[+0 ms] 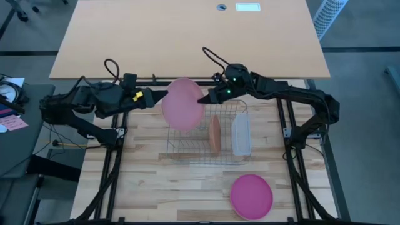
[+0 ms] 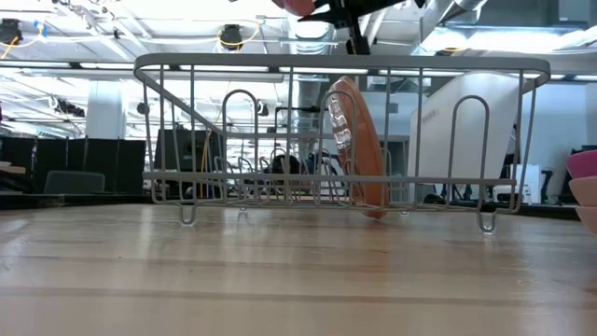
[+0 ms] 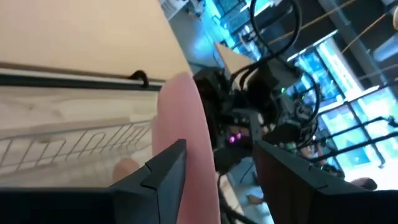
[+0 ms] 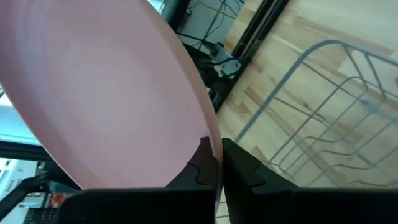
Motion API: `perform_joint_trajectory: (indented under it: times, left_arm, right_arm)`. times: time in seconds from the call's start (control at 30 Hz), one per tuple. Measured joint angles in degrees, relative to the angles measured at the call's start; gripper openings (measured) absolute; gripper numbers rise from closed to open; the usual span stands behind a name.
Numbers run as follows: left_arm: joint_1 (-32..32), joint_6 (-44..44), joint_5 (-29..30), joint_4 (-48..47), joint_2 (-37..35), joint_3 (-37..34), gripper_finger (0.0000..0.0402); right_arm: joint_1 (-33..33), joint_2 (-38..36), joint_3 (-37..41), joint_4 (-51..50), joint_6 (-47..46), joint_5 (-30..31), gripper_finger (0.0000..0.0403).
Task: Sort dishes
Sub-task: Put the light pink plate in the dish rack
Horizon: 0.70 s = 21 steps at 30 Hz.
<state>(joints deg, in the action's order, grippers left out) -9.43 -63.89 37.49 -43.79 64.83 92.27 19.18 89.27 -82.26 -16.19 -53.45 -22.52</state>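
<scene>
Pale wood planks form the work table (image 1: 156, 194), with a tan desktop beyond it at twelve o'clock and a dim hall of ceiling lights visible behind in the low view. At the table's centre stands a wire rack (image 1: 206, 140), holding a salmon-orange plate (image 1: 215, 134) upright on edge in its slots; the low view shows that plate (image 2: 359, 149) leaning slightly between the wires. A translucent tub (image 1: 241, 132) sits in the rack's three o'clock end.

Above the rack's ten o'clock corner hangs a pale pink plate (image 1: 182, 104), tilted, caught between both arms. The right arm reaches in from three o'clock, elbow bent, its forearm stretched toward nine o'clock; the right gripper (image 1: 206, 98) has its fingers pressed together on the plate's three o'clock rim, the pinch plain in the right wrist view (image 4: 217, 162). The left arm extends level from nine o'clock, and the left gripper (image 1: 157, 97) meets the plate's opposite edge. In the left wrist view its fingers (image 3: 165, 171) stand spread, with the pink rim lying between them; whether they press on it cannot be told.

A bright magenta plate (image 1: 252, 195) tops a stack of pink dishes on the table at five o'clock, well apart from the rack.
</scene>
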Motion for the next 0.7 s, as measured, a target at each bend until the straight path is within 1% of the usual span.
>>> perform_joint_trajectory:
  times: [0.13, 0.2, 0.37, 0.7]
  left_arm:
    - [-0.3, -3.46, -0.55, -5.43, -0.01, 0.0, 0.0182]
    - [-0.32, -4.76, -2.23, -8.01, 0.04, 0.0, 0.0184]
    - [-0.01, -6.0, -3.82, -11.49, 1.05, -0.02, 0.0185]
    - [3.12, -5.38, -4.83, -12.33, 1.32, -0.02, 0.0184]
  right_arm:
    - [0.99, 0.0, 0.0, -0.23, -0.11, 0.1, 0.0011]
    - [1.46, 0.0, 0.0, 0.03, -0.44, 0.31, 0.0011]
    - [2.39, 0.01, 0.0, -0.37, -0.81, 1.19, 0.0011]
    - [1.48, 0.02, 0.0, -3.46, 0.85, 3.02, 0.0011]
